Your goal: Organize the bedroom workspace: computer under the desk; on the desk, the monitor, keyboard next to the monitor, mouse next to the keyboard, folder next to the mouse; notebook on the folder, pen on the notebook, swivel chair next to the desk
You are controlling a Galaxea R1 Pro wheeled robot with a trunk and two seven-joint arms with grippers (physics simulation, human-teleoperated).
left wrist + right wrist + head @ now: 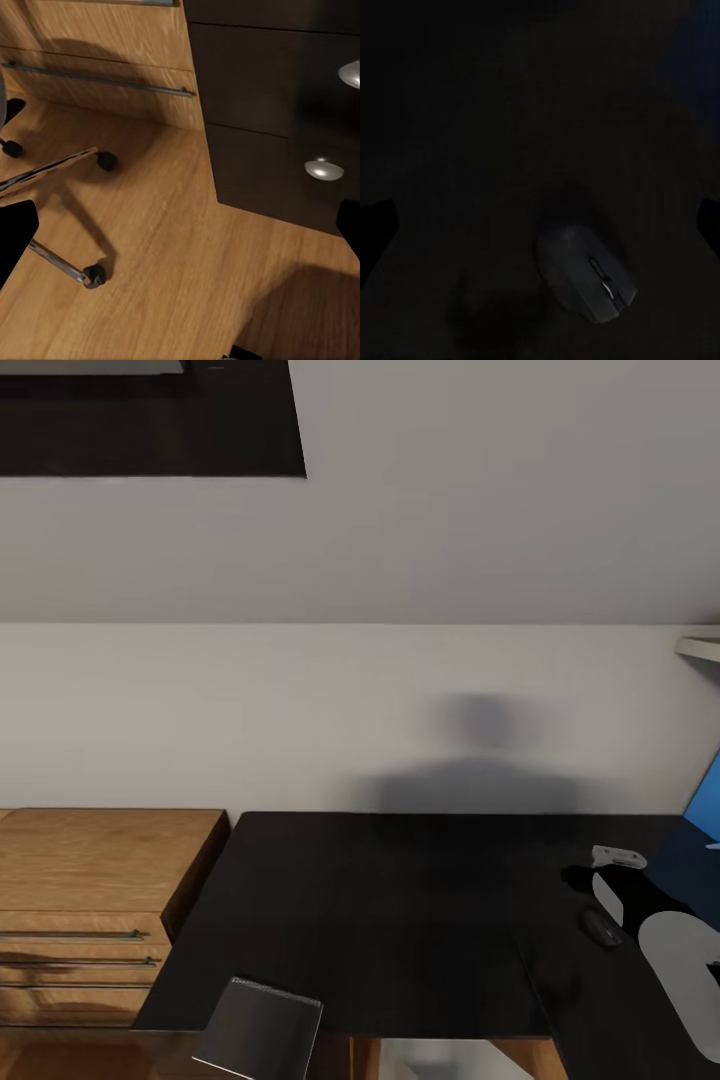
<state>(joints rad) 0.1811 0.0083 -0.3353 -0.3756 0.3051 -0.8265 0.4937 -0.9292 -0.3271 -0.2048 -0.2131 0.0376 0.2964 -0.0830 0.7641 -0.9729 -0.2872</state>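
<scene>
The desk [380,900] has a glossy black top, and the small dark mouse [600,928] lies near its right end. My right gripper [602,892] hovers just over the mouse. In the right wrist view the mouse [589,277] lies on the dark top between the spread fingers of that gripper [544,225], which is open and empty. A thin grey notebook [260,1030] overlaps the desk's front edge, tilted; what bears it is hidden. My left gripper [184,232] is open and low over the floor, with the swivel chair's metal spokes and casters [60,262] beside it.
A low light-wood cabinet [90,900] with drawer rails stands against the desk's left end. The dark drawer unit [262,112] with round metal knobs sits under the desk. A blue panel [705,800] rises at the far right, under a white shelf [700,648].
</scene>
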